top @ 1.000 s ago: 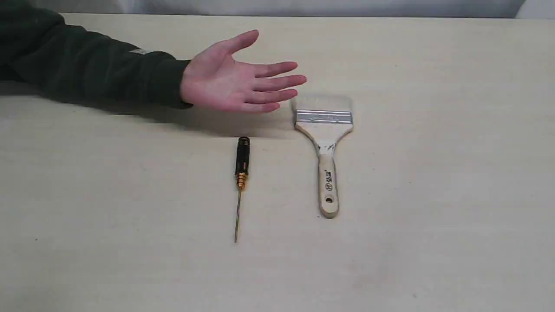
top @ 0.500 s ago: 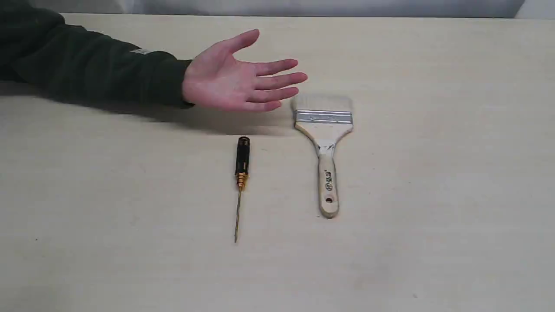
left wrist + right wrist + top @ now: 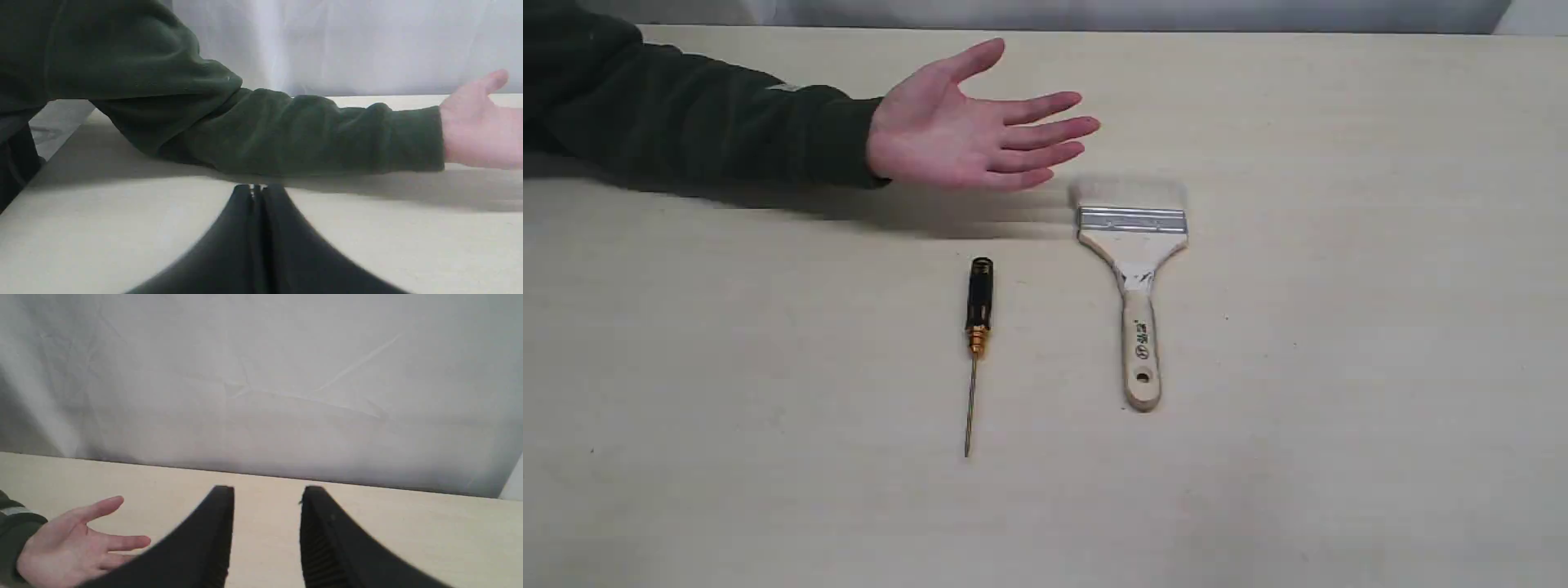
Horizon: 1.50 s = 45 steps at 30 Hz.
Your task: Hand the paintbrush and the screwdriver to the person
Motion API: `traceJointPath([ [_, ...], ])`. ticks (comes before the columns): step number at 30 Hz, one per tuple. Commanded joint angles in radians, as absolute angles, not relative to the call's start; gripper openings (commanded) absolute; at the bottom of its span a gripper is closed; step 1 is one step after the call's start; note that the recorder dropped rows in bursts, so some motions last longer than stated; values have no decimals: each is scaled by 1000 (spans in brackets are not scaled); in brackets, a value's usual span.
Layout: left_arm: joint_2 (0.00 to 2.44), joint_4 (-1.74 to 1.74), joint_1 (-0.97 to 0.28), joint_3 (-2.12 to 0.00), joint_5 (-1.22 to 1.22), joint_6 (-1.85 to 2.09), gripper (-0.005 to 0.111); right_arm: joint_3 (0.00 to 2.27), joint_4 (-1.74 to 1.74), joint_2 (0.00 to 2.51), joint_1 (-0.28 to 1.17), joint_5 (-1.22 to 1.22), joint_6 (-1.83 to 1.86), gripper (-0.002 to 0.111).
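Note:
The paintbrush [image 3: 1135,282] lies flat on the table, pale bristles toward the far side, wooden handle toward the near side. To its left lies the screwdriver [image 3: 977,335], black handle far, thin shaft near. The person's open hand [image 3: 968,135] hovers palm-up behind both, in a dark green sleeve [image 3: 703,122]. No gripper appears in the exterior view. In the left wrist view my left gripper [image 3: 256,188] is shut on nothing, with the sleeve [image 3: 286,130] ahead of it. In the right wrist view my right gripper [image 3: 267,492] is open and empty, and the hand [image 3: 73,541] shows beside it.
The light wooden table [image 3: 1339,367] stretches around both tools. A white cloth backdrop [image 3: 261,375] hangs behind the table's far edge.
The person's hand has lifted slightly and shifted toward the far side. The paintbrush and screwdriver have not moved.

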<state>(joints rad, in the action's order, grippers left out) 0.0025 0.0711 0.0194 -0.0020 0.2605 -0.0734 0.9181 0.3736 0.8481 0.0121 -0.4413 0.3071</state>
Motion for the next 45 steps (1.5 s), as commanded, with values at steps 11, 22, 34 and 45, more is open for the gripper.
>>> traceJointPath([
  [11, 0, 67, 11, 0, 250, -75, 0, 997, 50, 1152, 180, -454, 151, 30],
  [22, 0, 67, 11, 0, 250, -75, 0, 1132, -559, 1515, 454, -681, -438, 30],
  [34, 0, 69, 11, 0, 249, -75, 0, 1286, -299, 1773, 480, -775, -362, 54],
  [45, 0, 69, 11, 0, 249, -75, 0, 1286, -163, 1905, 480, -727, -318, 54],
])
